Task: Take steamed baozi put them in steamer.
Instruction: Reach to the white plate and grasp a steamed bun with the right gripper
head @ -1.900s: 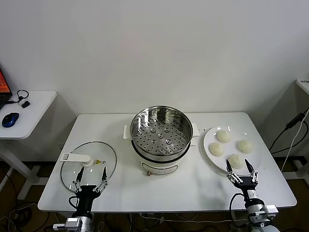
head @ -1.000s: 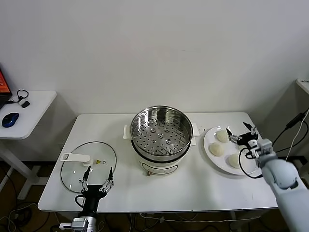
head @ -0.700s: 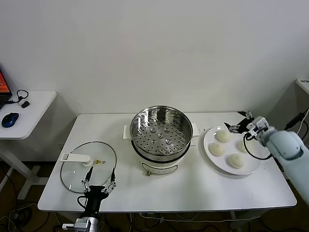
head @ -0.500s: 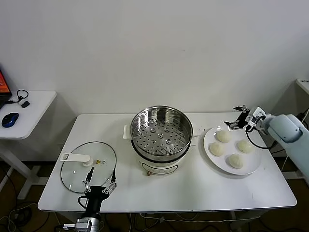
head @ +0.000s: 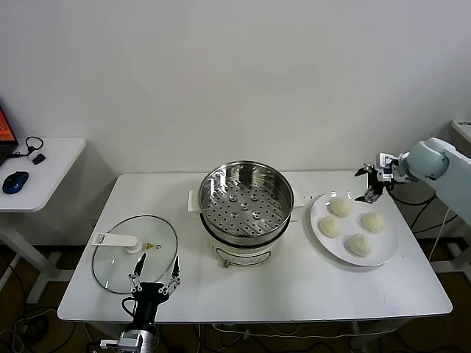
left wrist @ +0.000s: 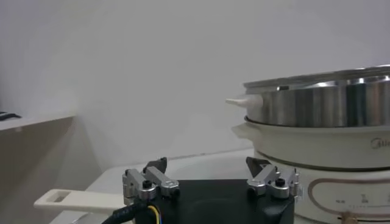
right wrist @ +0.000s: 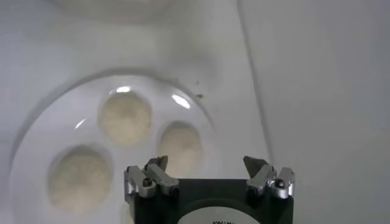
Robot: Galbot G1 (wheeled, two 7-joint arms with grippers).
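Four off-white pleated baozi [head: 340, 207] lie on a round white plate [head: 384, 248] at the right of the table. The steel steamer [head: 246, 202] with its perforated tray stands at the table's middle and holds no bun. My right gripper [head: 366, 185] hangs open and empty above the plate's far right edge. In the right wrist view three baozi [right wrist: 125, 119] show on the plate [right wrist: 67, 122] below the open right gripper [right wrist: 206, 163]. My left gripper [head: 154, 273] is open and empty at the table's front edge. Its wrist view shows the left gripper [left wrist: 207, 164] and the steamer [left wrist: 323, 103].
A flat glass lid [head: 136, 250] with a white handle lies at the front left, just behind my left gripper. A side table [head: 44, 158] with a blue mouse [head: 16, 182] stands at the far left. A wall rises behind the table.
My right arm has risen from the table's front edge, swung back over the plate and now sits above its far right edge. My left gripper has drifted slightly right.
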